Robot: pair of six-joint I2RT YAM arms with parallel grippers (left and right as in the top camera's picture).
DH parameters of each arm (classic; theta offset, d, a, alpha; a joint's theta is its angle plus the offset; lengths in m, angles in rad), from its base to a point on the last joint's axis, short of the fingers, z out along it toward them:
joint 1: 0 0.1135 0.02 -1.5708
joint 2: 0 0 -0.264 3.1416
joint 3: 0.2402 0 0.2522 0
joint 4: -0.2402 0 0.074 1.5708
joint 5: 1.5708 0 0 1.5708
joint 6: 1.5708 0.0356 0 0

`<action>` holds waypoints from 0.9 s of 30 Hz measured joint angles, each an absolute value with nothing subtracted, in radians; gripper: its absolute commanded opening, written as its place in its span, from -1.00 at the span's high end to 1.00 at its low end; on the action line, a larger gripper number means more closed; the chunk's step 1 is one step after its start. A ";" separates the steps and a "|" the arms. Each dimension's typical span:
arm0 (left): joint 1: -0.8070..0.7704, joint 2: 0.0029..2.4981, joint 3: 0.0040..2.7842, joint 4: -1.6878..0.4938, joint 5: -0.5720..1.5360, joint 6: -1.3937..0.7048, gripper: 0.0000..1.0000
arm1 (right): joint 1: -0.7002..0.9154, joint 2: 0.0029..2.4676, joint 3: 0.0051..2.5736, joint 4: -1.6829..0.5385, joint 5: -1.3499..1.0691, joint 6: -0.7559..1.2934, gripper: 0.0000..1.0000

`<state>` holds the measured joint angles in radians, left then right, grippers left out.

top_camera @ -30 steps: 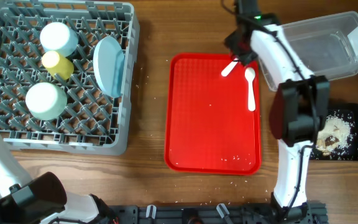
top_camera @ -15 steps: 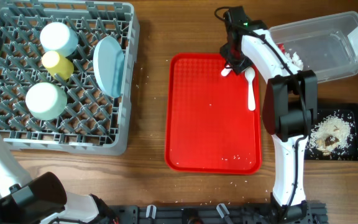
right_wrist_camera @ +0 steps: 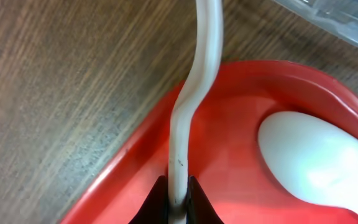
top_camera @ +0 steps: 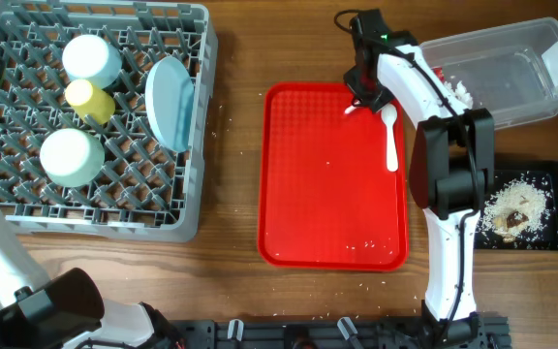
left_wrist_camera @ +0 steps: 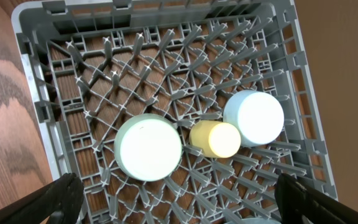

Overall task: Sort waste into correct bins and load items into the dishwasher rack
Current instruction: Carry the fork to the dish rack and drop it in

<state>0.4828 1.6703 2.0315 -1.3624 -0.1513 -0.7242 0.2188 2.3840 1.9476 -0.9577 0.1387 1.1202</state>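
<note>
My right gripper (top_camera: 364, 94) is shut on the handle of the white plastic fork (right_wrist_camera: 180, 149) at the far rim of the red tray (top_camera: 327, 194); the handle (right_wrist_camera: 179, 186) sits pinched between the two black jaws. The white spoon (top_camera: 389, 136) lies on the tray just beside it, its bowl (right_wrist_camera: 316, 162) close to my fingers. My left gripper (left_wrist_camera: 180, 208) hangs open over the dishwasher rack (left_wrist_camera: 36, 106), above the pale green bowl (left_wrist_camera: 148, 147), yellow cup (left_wrist_camera: 215, 139) and light blue bowl (left_wrist_camera: 253, 118). A pale plate (top_camera: 170, 102) stands on edge in the rack.
The clear tub (top_camera: 511, 73) sits at the far right with white and red waste (top_camera: 453, 92) in its left end. A black tray (top_camera: 550, 174) near the right edge holds crumbly food scraps (top_camera: 516, 208). Crumbs dot the red tray's near end.
The right gripper has moved down onto the fork and its jaws have shut on the handle. The left arm and the things in the rack have not moved.
</note>
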 measured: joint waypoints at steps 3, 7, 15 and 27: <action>0.483 1.670 2.032 -1.362 -0.151 -0.724 -1.00 | 0.222 2.352 1.936 -0.946 0.056 1.062 0.92; 0.486 1.670 2.032 -1.332 -0.151 -0.725 -1.00 | 0.353 2.201 1.935 -0.732 -0.200 0.943 0.91; 0.545 1.670 2.032 -1.340 -0.151 -0.725 -1.00 | 0.729 2.175 2.102 -0.606 -0.320 0.823 0.91; 0.545 1.670 2.032 -1.343 -0.151 -0.725 -1.00 | 0.999 2.249 2.217 -0.479 -0.145 0.817 0.65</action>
